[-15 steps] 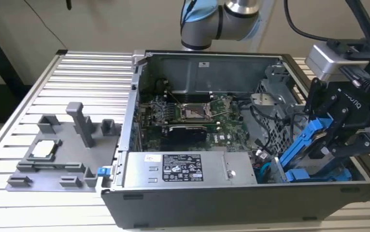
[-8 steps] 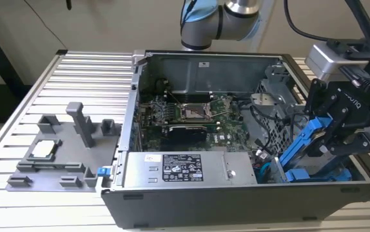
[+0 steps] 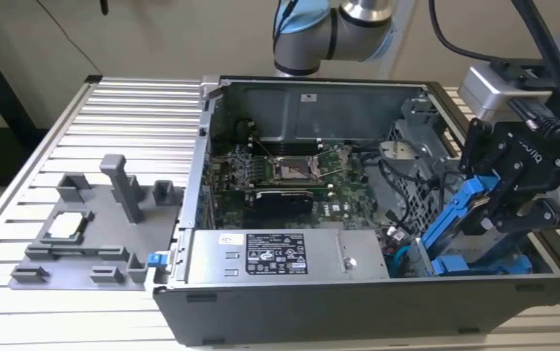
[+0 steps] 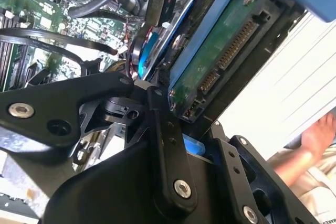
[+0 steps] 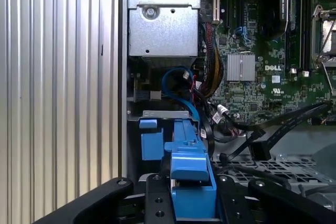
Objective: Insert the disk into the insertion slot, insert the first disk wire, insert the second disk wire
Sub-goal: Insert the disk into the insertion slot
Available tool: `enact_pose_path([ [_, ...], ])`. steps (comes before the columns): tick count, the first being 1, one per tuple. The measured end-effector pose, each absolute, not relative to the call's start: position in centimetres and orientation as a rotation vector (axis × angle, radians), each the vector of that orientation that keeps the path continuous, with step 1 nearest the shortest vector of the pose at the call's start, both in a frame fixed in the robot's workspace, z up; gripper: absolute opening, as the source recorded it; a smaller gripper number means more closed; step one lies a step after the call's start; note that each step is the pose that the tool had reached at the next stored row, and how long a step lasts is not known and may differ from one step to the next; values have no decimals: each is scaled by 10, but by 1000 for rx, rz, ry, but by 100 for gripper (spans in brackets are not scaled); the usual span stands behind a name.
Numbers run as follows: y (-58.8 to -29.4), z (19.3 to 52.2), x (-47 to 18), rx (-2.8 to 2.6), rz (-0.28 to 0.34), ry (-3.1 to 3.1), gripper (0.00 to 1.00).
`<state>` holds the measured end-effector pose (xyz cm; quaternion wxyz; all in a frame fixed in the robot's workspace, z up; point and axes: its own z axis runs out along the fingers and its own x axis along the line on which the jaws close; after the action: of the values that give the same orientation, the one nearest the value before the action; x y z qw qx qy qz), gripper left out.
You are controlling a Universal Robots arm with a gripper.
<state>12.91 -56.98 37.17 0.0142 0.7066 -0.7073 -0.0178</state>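
Note:
The disk (image 3: 458,219) sits in its bright blue carrier, tilted steeply over the corner of the open computer case (image 3: 358,307) at the exterior view's right. My gripper (image 3: 514,201) is shut on it. In the second wrist view the disk's green underside and connector pins (image 4: 220,51) show, with my gripper (image 4: 193,142) clamped on the blue frame. In the first wrist view the carrier's blue end (image 5: 191,166) points toward the drive bay (image 5: 157,116), beside another blue piece (image 5: 149,140). A blue wire (image 5: 176,77) and black wires (image 5: 273,129) lie loose next to the bay.
A grey labelled power-supply box (image 3: 260,256) fills the case's front, with the motherboard (image 3: 290,172) behind it. A grey fixture (image 3: 95,219) stands on the slatted table at the exterior view's left. A person's hand (image 4: 320,135) rests outside the case.

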Motion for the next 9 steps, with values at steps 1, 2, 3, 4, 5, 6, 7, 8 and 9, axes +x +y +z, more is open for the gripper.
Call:
enact_pose_path([
  [1, -570, 372, 129, 2201, -57, -2203, 32],
  [2, -570, 372, 129, 2201, -59, -2204, 32],
  [3, -570, 372, 129, 2202, -61, -2205, 32],
  [4, -570, 372, 129, 2203, -62, -2205, 33],
  [5, -570, 372, 129, 2203, -64, -2206, 33],
  [6, -570, 372, 129, 2204, -65, -2207, 40],
  [7, -570, 372, 129, 2204, -65, -2207, 40],
  [8, -570, 374, 129, 2204, -65, -2206, 40],
  [9, -570, 378, 129, 2203, -66, -2206, 40],
])
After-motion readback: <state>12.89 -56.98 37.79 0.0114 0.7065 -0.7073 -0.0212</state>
